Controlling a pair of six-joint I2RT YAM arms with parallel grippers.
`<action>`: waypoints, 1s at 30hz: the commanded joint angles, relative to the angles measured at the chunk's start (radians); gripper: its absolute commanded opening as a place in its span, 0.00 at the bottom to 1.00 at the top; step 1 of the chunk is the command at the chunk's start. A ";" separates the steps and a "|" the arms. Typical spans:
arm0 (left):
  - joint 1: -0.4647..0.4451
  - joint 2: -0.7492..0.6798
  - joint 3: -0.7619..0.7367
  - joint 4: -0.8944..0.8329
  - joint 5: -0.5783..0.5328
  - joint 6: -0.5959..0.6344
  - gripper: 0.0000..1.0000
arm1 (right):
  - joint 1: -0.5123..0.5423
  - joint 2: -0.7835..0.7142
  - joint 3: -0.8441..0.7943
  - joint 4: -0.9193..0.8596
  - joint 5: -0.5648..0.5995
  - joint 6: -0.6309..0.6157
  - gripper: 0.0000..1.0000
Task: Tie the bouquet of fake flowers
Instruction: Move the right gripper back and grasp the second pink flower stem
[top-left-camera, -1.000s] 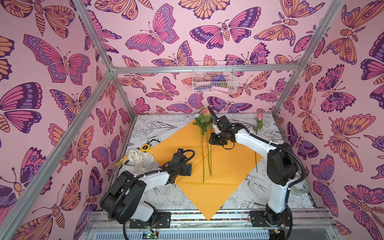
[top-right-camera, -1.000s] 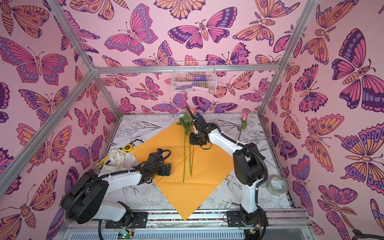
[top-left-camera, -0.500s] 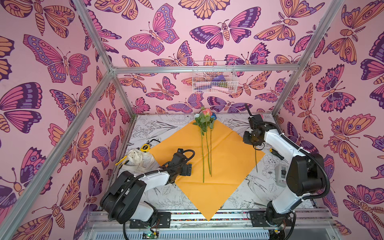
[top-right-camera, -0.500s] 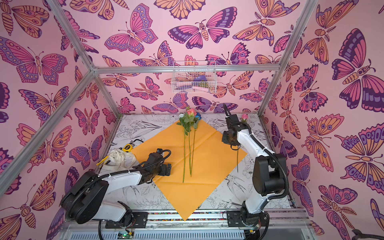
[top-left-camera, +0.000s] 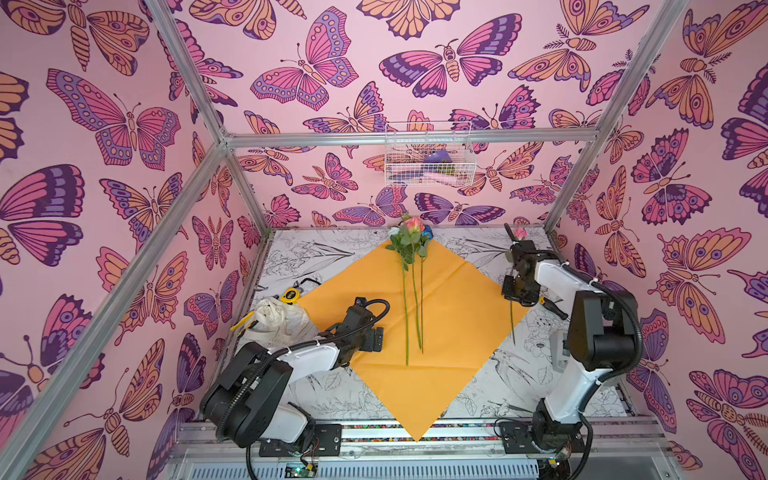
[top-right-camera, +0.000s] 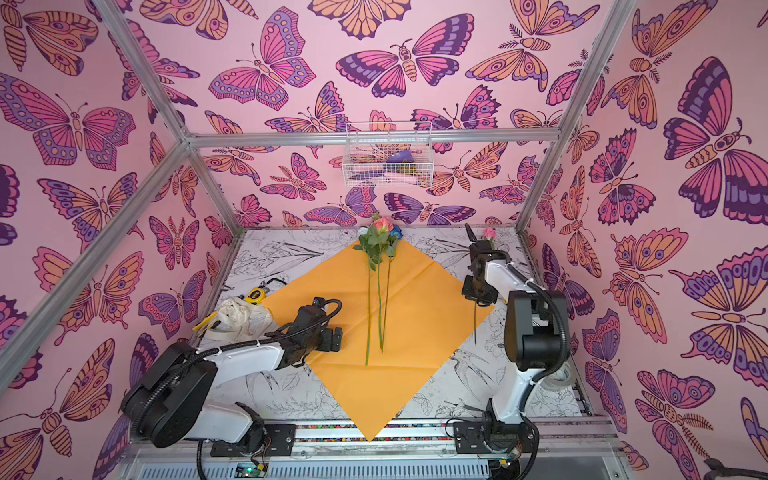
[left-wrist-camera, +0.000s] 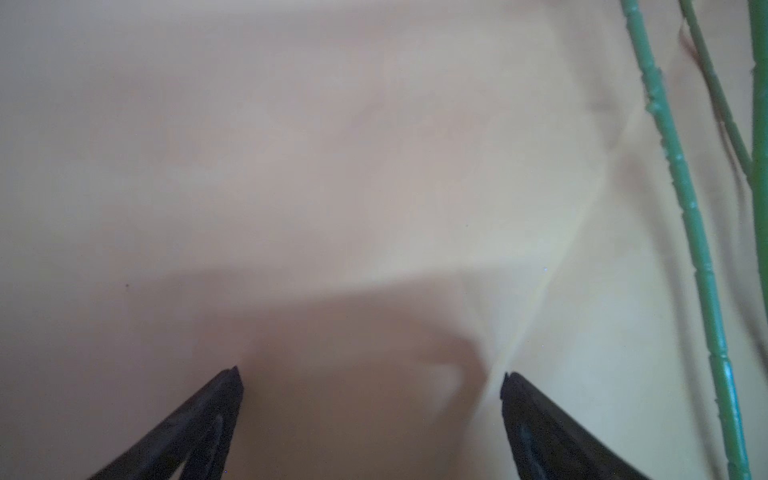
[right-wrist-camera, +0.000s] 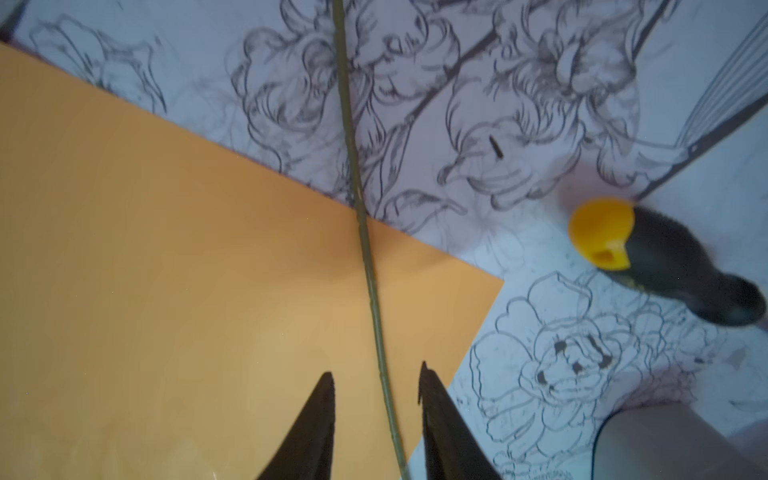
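The bouquet of fake flowers lies in parts. Three green stems (top-left-camera: 415, 299) rest on the orange wrapping paper (top-left-camera: 457, 332), with pink, white and blue blooms (top-left-camera: 412, 227) at its far corner. A single pink flower (top-left-camera: 519, 232) lies apart at the right, its stem (right-wrist-camera: 365, 249) crossing the paper's right corner. My right gripper (right-wrist-camera: 376, 372) is open, with a jaw on either side of that stem and a gap on each side; it also shows in a top view (top-left-camera: 515, 293). My left gripper (left-wrist-camera: 370, 372) is wide open and empty over the paper, left of the stems (left-wrist-camera: 681, 199).
A cream ribbon heap (top-left-camera: 278, 320) and a yellow tape measure (top-left-camera: 289, 295) lie at the left of the table. A black and orange tool handle (right-wrist-camera: 648, 253) lies right of the paper corner. A wire basket (top-left-camera: 428, 162) hangs on the back wall. A tape roll (top-right-camera: 559, 374) sits behind the right arm.
My right arm left the blooms at the middle, swung to the right and came down over the single flower's stem. The left arm has not moved.
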 joint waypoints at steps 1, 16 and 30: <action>-0.002 0.016 -0.002 -0.054 -0.017 -0.013 0.99 | -0.044 0.078 0.108 0.024 -0.022 -0.034 0.38; -0.002 0.031 0.010 -0.067 -0.025 -0.016 0.99 | -0.126 0.343 0.431 0.075 -0.198 -0.067 0.44; -0.002 0.027 0.010 -0.070 -0.025 -0.018 0.99 | -0.126 0.535 0.621 -0.047 -0.180 -0.089 0.17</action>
